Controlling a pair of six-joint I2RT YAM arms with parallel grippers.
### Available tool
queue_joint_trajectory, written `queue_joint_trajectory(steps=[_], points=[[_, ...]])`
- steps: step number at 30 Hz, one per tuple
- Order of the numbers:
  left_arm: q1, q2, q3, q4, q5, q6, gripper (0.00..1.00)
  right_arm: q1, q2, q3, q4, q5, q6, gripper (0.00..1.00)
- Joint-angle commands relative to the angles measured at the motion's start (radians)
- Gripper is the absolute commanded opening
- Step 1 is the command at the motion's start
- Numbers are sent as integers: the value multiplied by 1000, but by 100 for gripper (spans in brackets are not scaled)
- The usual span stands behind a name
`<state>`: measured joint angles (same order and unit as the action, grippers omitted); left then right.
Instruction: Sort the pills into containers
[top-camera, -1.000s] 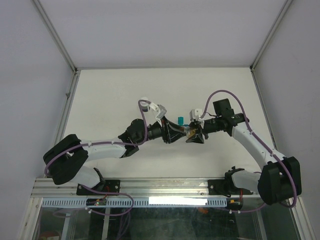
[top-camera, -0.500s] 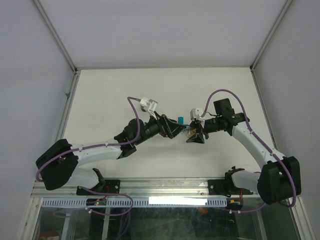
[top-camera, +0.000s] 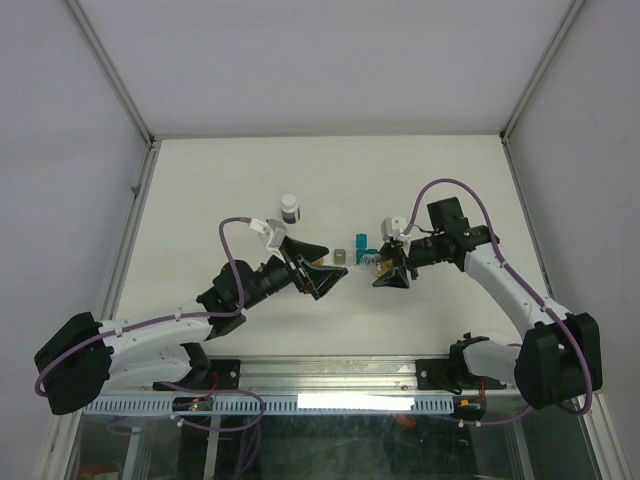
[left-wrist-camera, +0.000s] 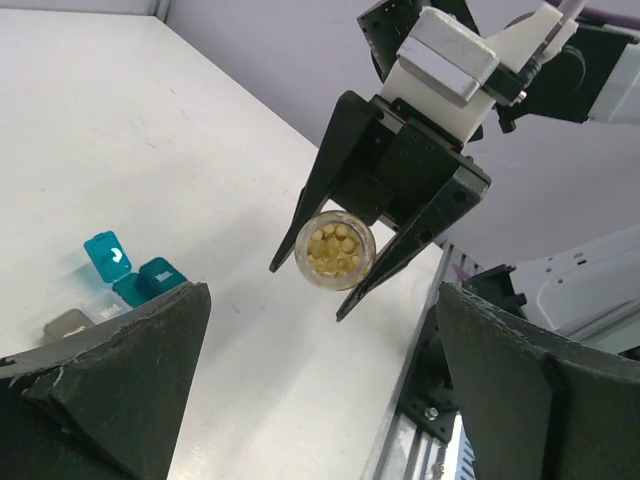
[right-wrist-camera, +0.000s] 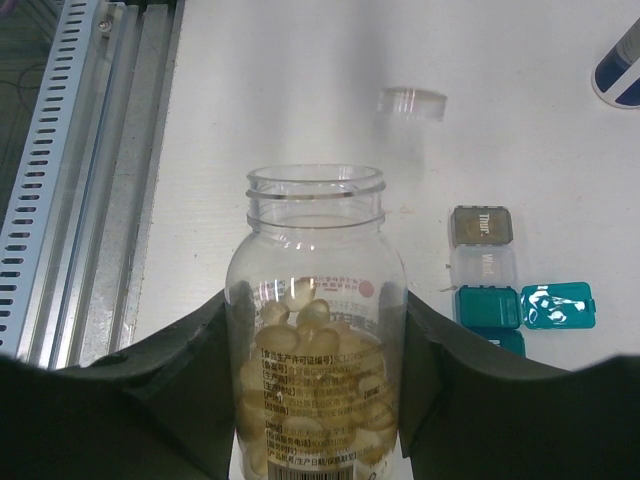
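The right gripper (top-camera: 388, 273) held the open pill bottle (right-wrist-camera: 315, 330), likely ready to pour by the little boxes (right-wrist-camera: 482, 268), while the left gripper (top-camera: 330, 272) gaped wide and empty.

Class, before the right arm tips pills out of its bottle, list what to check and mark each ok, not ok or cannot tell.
1. Right gripper clamps the pill bottle: ok.
2. Bottle cap off, lying on the table: ok.
3. Teal box has a lid open: ok.
4. Grey box lid open: not ok, shut.
5. Left gripper open, apart from the bottle: ok.
6. Bottle mouth over the boxes: not ok, beside them.
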<state>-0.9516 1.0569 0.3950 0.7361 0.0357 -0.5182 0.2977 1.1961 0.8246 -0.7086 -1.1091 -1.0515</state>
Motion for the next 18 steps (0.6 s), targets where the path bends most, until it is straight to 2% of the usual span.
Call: queue_joint_trajectory(steps=[1,7,14,18], points=[[5,-37,-17,34,26,124,99,-5,-28,28,5,-50,-13,0],[6,-25,-22,-32,10,144,99,-4,-18,28,5,-49,-15,0],[7,1,-9,-204,-133,129,98,-7,-11,27,8,-40,-14,0],[8,39,14,-269,-155,116,97,-11,-10,25,14,-37,-10,0]])
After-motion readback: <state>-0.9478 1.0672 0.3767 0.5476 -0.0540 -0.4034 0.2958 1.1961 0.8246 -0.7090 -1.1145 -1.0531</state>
